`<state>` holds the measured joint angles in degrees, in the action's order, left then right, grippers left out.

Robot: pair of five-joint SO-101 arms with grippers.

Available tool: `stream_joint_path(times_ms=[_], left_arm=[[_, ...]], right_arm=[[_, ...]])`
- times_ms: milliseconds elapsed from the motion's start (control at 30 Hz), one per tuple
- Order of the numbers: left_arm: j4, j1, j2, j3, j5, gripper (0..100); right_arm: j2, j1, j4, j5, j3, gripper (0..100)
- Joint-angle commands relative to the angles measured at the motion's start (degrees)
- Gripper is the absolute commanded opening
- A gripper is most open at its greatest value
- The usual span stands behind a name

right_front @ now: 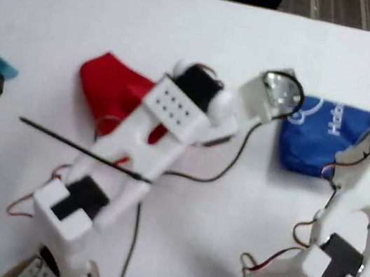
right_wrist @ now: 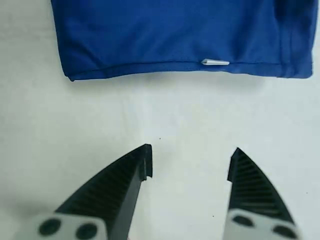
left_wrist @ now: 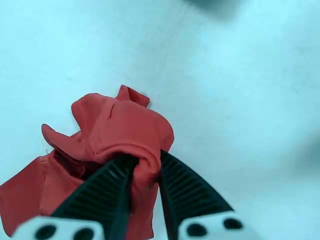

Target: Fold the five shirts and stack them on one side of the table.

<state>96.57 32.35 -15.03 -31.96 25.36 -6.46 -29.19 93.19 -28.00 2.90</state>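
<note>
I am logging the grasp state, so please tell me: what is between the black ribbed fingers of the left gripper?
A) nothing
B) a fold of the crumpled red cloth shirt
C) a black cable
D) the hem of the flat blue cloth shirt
B: the left gripper is shut on a bunched fold of the crumpled red cloth shirt; the blue cloth shirt lies apart from the open right gripper.

White table [right_front: 64, 12], red shirt [right_front: 108, 89], blue shirt [right_front: 312, 145]

Bare table [right_wrist: 175, 115] before blue shirt [right_wrist: 175, 30]
</note>
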Motion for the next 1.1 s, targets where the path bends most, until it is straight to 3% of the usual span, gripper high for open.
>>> stream_joint_path(times_ms=[0,167,300,467,533,767,1067], left_arm=[[1.23,2.29,0.79,-7.25,-2.29,3],[4.84,4.92,0.62,-15.78,-4.13,3],[5.01,4.13,0.00,-13.41,-4.04,3],[5.19,1.41,-0.09,-6.20,-3.43,20],[5.27,-0.44,0.09,-4.79,-1.23,24],[4.57,-7.21,2.64,-4.79,4.31,20],[-10.37,-23.12,-9.14,2.51,3.96,20]], right_arm=[[0.31,1.19,0.48,0.44,2.02,25.3],[0.31,1.10,0.48,0.53,2.02,25.2],[0.31,1.10,1.98,0.35,2.02,25.3],[0.75,1.45,2.15,0.18,2.02,25.3],[0.84,1.54,2.15,0.09,2.29,25.3],[0.84,6.29,2.15,0.44,2.29,25.3],[0.92,17.98,2.51,0.00,2.37,25.4]])
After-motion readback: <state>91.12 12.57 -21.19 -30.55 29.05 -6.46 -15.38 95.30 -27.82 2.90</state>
